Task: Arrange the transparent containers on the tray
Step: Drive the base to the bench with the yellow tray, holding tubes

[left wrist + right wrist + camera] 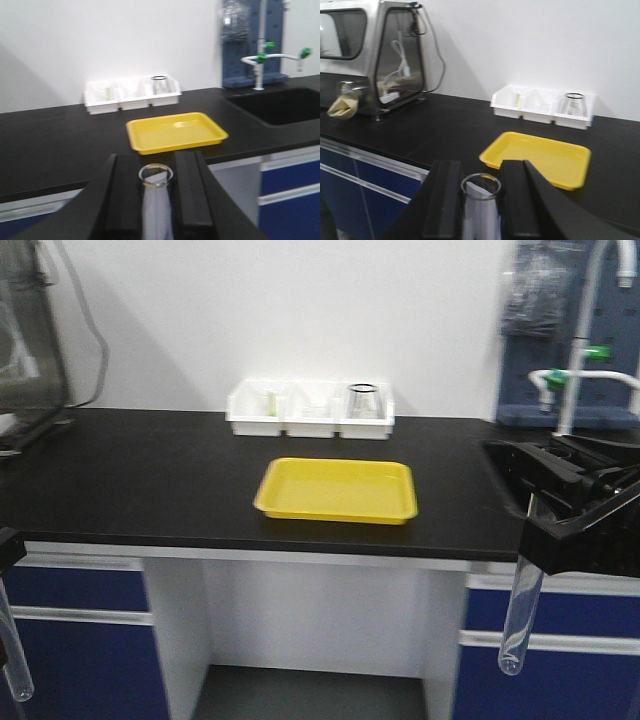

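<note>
Metal cabinet (30,330): is standing at the far left end of the counter, with a cable hanging on the wall beside it.
Left gripper (155,167): is clamping its two black fingers on a glass tube, one finger pressing on each side just below the rim.
Left tube (156,210): is hanging upright with its open rim up and its rounded bottom down. It is low at the left edge of the front view, in front of the blue cupboard and well apart from the tray.
Counter (150,480): is carrying the bins and the tray on its black top.
White bins (310,410): are sitting side by side against the wall, behind the tray. The right one is holding a clear flask (363,400).
Tray (335,490): is lying flat near the counter's front edge, yellow, between the two arms.
Right tube (522,590): is hanging upright with its rim up, crossing the counter's front edge and the blue drawer, well apart from the tray.
Right gripper (480,175): is squeezing the right tube between both fingers, near its rim.
Sink (272,105): is lying sunk into the counter at the right, with a white tap (575,370) standing behind it.
</note>
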